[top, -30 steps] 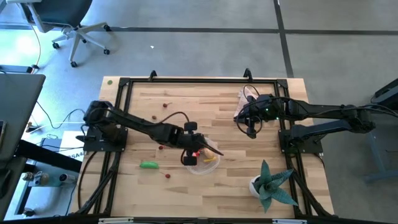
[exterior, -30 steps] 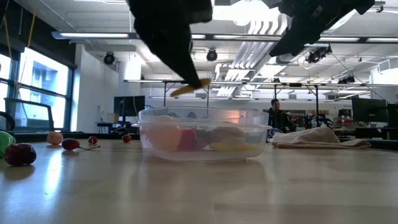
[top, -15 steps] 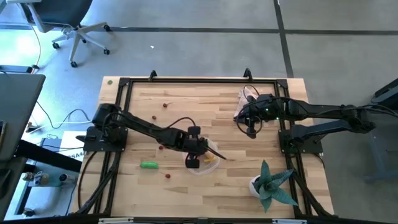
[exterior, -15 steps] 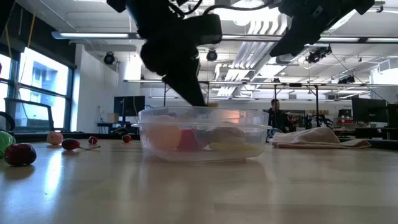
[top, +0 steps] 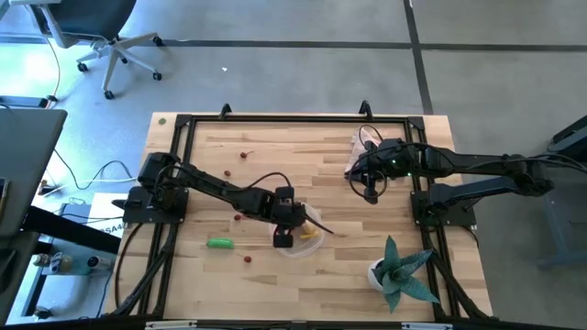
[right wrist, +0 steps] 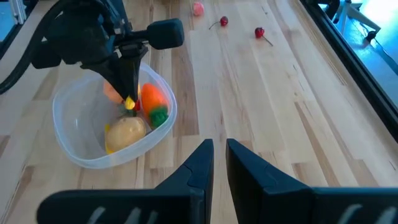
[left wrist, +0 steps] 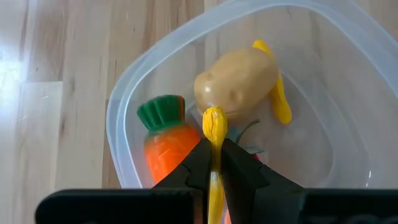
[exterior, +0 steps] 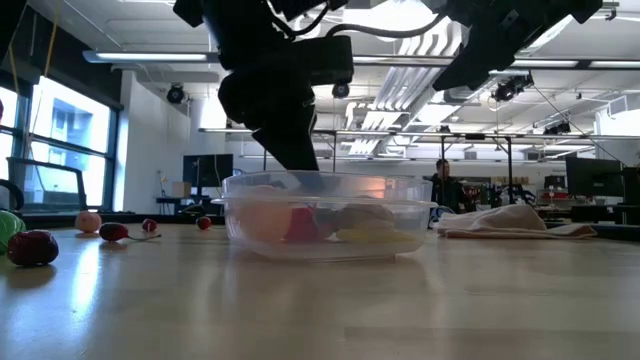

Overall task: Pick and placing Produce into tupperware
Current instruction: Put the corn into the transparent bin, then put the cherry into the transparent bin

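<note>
Lowered: left end effector (left wrist: 214,163) into tupperware (left wrist: 130,99) | clamped on yellow stick (left wrist: 214,134) | right end effector (right wrist: 219,155) together

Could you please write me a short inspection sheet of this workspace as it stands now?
Surface: wooden table, black frame around it.
Job's things: tupperware holds carrot, tan ball, yellow stick; green pod and red berries lie outside.
Clutter: pink cloth, potted plant.
Grippers: left pincer shut on second yellow stick over the tupperware; right pincer shut, empty.
Cables: black cable on left arm.
Surroundings: office chair; distant person.
</note>
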Controlling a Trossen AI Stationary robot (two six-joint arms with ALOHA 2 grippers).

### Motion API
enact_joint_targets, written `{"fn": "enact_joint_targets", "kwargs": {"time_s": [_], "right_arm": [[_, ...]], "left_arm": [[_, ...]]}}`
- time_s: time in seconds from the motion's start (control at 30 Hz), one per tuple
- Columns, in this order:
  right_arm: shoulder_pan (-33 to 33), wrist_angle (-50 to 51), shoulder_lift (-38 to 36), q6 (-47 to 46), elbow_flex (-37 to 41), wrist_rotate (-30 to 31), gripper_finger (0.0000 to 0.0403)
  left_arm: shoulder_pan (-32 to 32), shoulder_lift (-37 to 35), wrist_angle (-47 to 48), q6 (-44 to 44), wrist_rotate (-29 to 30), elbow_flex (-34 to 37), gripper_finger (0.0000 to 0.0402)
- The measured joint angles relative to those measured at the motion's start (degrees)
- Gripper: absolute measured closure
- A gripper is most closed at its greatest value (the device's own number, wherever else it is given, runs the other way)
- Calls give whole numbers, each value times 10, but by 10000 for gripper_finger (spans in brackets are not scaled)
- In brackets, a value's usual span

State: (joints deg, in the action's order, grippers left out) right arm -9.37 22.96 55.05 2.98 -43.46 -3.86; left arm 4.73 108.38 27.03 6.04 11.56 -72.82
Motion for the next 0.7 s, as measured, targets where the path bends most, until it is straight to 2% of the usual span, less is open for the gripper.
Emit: {"fn": "enact_joint_targets", "kwargs": {"time_s": [0.1,0.37,0.7], "right_arm": [[0,0,0,0,0,0,371],[0,0,0,0,0,0,371],[0,1,0,0,0,0,371]], "left_arm": [[0,0,1,0,-2,0,375],[0,0,7,0,0,0,329],[2,0,20,-13,13,-5,324]]}}
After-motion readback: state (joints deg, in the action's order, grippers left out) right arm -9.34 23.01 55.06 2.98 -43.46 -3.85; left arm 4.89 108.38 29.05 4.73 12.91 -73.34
